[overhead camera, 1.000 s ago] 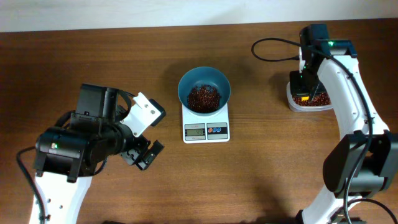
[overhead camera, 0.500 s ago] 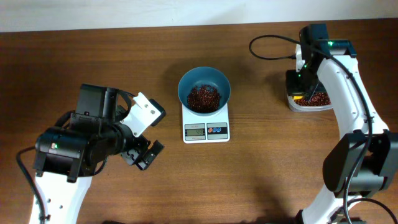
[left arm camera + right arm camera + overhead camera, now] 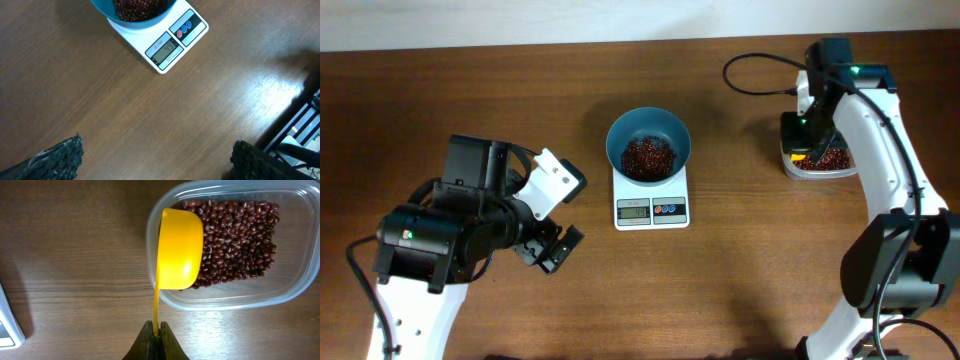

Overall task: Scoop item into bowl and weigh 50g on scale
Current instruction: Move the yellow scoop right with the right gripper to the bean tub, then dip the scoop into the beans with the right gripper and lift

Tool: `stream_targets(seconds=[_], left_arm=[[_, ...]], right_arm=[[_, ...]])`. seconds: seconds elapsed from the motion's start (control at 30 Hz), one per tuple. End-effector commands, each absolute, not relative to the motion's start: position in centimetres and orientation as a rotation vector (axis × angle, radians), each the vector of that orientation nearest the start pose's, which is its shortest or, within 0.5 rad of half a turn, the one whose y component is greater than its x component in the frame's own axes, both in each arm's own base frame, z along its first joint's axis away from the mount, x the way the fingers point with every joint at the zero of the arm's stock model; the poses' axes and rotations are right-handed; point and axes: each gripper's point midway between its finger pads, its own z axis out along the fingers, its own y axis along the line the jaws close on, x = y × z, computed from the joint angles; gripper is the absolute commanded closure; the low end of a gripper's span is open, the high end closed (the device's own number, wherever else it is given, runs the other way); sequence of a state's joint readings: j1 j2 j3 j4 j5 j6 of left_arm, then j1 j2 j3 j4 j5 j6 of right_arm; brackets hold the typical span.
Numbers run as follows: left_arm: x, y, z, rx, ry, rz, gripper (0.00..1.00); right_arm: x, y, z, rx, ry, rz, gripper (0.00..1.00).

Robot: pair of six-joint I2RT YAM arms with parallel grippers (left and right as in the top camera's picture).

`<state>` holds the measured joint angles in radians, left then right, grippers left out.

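The teal-blue bowl (image 3: pixel 648 143) holds reddish-brown beans (image 3: pixel 647 157) and stands on the white scale (image 3: pixel 652 203). In the left wrist view the scale (image 3: pixel 172 42) shows a lit display below the bowl (image 3: pixel 132 12). My right gripper (image 3: pixel 156 332) is shut on the thin handle of a yellow scoop (image 3: pixel 179 247), whose cup is turned on its side over the left end of a clear tub (image 3: pixel 295 292) of beans (image 3: pixel 240 235). In the overhead view the right gripper (image 3: pixel 812 140) hangs over that tub (image 3: pixel 817 160). My left gripper (image 3: pixel 552 247) is open and empty, left of the scale.
A black cable (image 3: pixel 760 75) loops in the air beside the right gripper. Dark furniture legs (image 3: pixel 305 125) show at the right edge of the left wrist view. Bare wooden tabletop (image 3: pixel 720 290) lies in front of the scale.
My right gripper with the scoop has shifted slightly over the tub. The left arm, bowl and scale have not moved.
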<state>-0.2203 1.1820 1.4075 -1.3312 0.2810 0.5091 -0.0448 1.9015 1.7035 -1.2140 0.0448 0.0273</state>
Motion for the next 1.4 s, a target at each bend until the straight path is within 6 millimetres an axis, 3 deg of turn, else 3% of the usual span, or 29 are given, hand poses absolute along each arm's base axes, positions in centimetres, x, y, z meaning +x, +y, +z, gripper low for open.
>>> stream_targets(seconds=[0.0, 0.1, 0.37, 0.83, 1.03, 1.23, 1.37], left_arm=[[23.7, -10.3, 26.4, 1.031, 2.393, -0.280, 0.01], [23.7, -10.3, 26.4, 1.031, 2.393, -0.280, 0.01], [23.7, -10.3, 26.4, 1.031, 2.394, -0.280, 0.01], [23.7, -10.3, 26.4, 1.031, 2.393, -0.280, 0.01], [23.7, -10.3, 26.4, 1.031, 2.394, -0.280, 0.01], [23.7, -10.3, 26.4, 1.031, 2.394, -0.280, 0.01], [23.7, -10.3, 26.4, 1.031, 2.393, -0.280, 0.01]], right_arm=[[39.5, -2.4, 12.7, 0.190, 2.987, 0.107, 0.96], [39.5, -3.0, 12.8, 0.250, 2.972, 0.215, 0.96], [39.2, -5.9, 13.5, 0.353, 2.938, 0.208, 0.96], [39.3, -6.7, 16.0, 0.307, 2.775, 0.611, 0.96], [38.8, -8.0, 16.7, 0.352, 2.729, 0.683, 0.96], [38.9, -6.4, 19.0, 0.298, 2.667, 0.744, 0.96], [39.2, -3.8, 22.0, 0.174, 2.620, 0.720, 0.96]])
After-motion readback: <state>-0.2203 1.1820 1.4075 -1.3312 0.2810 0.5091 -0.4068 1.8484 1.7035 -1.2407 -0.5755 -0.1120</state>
